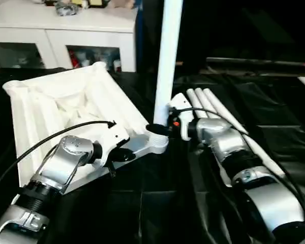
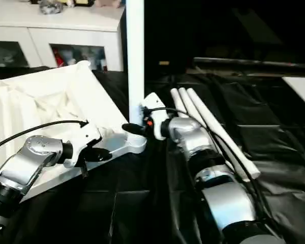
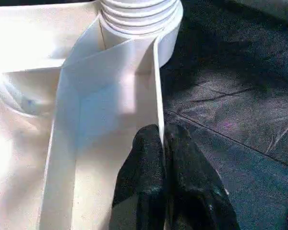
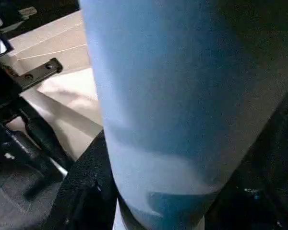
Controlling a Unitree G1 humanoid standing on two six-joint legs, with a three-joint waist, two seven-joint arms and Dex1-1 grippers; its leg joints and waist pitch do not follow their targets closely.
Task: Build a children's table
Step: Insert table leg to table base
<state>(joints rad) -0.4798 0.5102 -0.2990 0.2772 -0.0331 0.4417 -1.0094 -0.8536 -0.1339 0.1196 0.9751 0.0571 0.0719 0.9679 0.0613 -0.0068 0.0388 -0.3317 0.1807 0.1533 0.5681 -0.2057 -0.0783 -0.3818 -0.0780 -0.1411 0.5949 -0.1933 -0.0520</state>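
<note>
Left gripper [image 3: 163, 158] clenched on the thin upright rim wall of the tabletop [image 1: 56, 109], one black fingertip [image 3: 144, 167] on the inner face, the other on the outer, just short of the corner socket [image 1: 156, 142]. Socket at about 2 o'clock from that gripper in the left eye view, ringed and round, at the tabletop's near right corner. Right gripper [image 1: 160, 129] grasping the standing leg [image 1: 168, 56] low on its shaft, directly above the socket, black fingers wrapped around both sides of the round white tube. Leg upright, long axis running 6 to 12 o'clock with a slight lean toward 1, lower end seated in the socket, upper end passing out of the picture. Tabletop lying underside up on the black sheet [image 1: 157, 213], ribs showing, far edge raised, stretching from the socket toward 10 o'clock. Three spare legs [image 1: 221, 114] at 3 o'clock from the right gripper, side by side and touching, flat on the sheet, long axes running from 11 toward 5 o'clock, partly hidden under the right forearm. White cabinet [image 1: 66, 40] with glass doors at 11 o'clock beyond the tabletop, well apart from both grippers.
</note>
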